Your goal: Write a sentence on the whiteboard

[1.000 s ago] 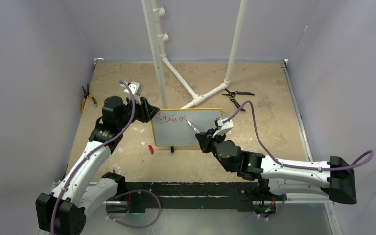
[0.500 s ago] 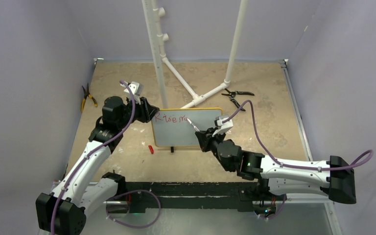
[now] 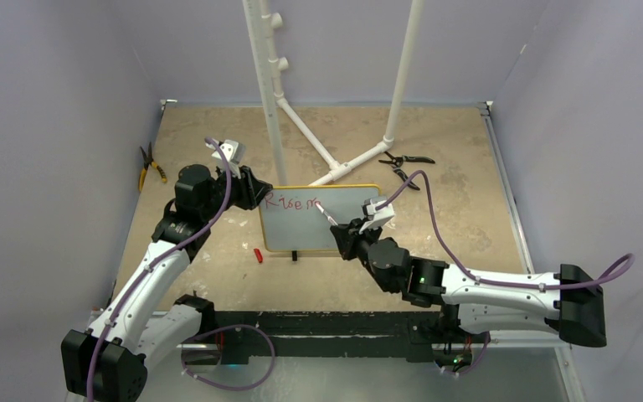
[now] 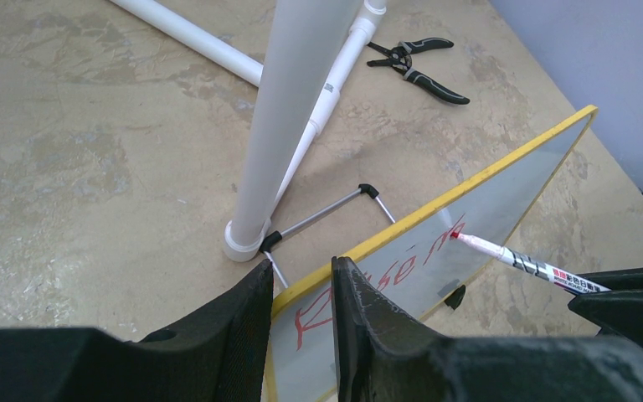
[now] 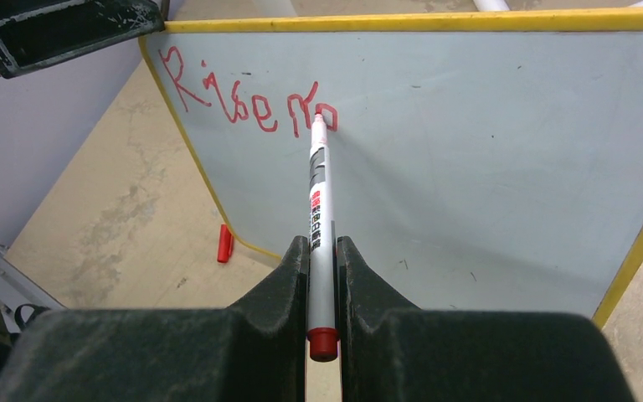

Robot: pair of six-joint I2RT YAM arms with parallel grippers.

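Since the earlier frame, the right arm has shifted slightly toward the left of the top view. The marker (image 5: 319, 180) tip stays at the end of the sentence (image 5: 243, 100), and the left arm holds its place.

The whiteboard (image 3: 318, 230) stands tilted on its feet at the centre of the desk (image 3: 435, 142), with the sentence along its upper left. The right fingers (image 5: 295, 258) are closed narrowly on the marker barrel near its rear end. The left fingers (image 4: 347, 285) are pinched on the yellow frame at the board's upper left corner.

We judge the board light, stiff and smooth, so it would tip or slide under pen pressure. Hold it by the frame edge and never by the written face, which we expect would smear.

The desk is bare, mottled tan, walled by pale panels. A white pipe frame (image 3: 276, 100) rises just behind the board. Black pliers (image 3: 406, 163) lie at upper right, yellow pliers (image 3: 151, 163) at far left, and a red cap (image 3: 258, 255) at the board's lower left.
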